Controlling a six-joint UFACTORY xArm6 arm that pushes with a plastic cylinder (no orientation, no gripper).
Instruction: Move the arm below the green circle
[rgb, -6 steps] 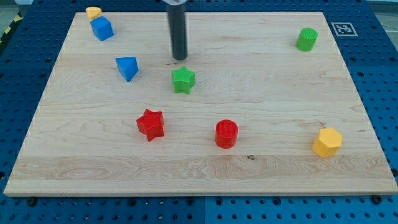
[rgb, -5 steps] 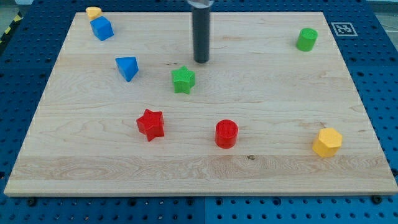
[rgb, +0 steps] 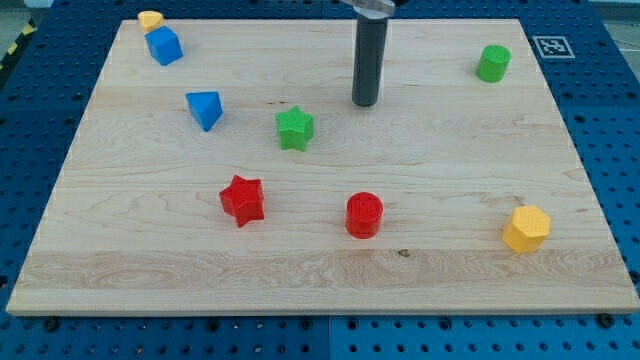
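Observation:
The green circle (rgb: 493, 63) is a short green cylinder near the board's top right corner. My tip (rgb: 365, 103) touches the board in the upper middle, well to the left of the green circle and slightly lower. It stands up and to the right of the green star (rgb: 295, 129), clear of every block.
A blue triangular block (rgb: 205, 109) lies left of the star. A blue cube (rgb: 164, 46) and a small yellow block (rgb: 150, 19) sit at the top left. A red star (rgb: 242, 199), a red cylinder (rgb: 364, 215) and a yellow hexagon (rgb: 526, 229) lie lower down. The wooden board (rgb: 450, 290) rests on a blue pegboard.
My tip has slid steadily to the right, from above the green star toward the green circle. No block has moved.

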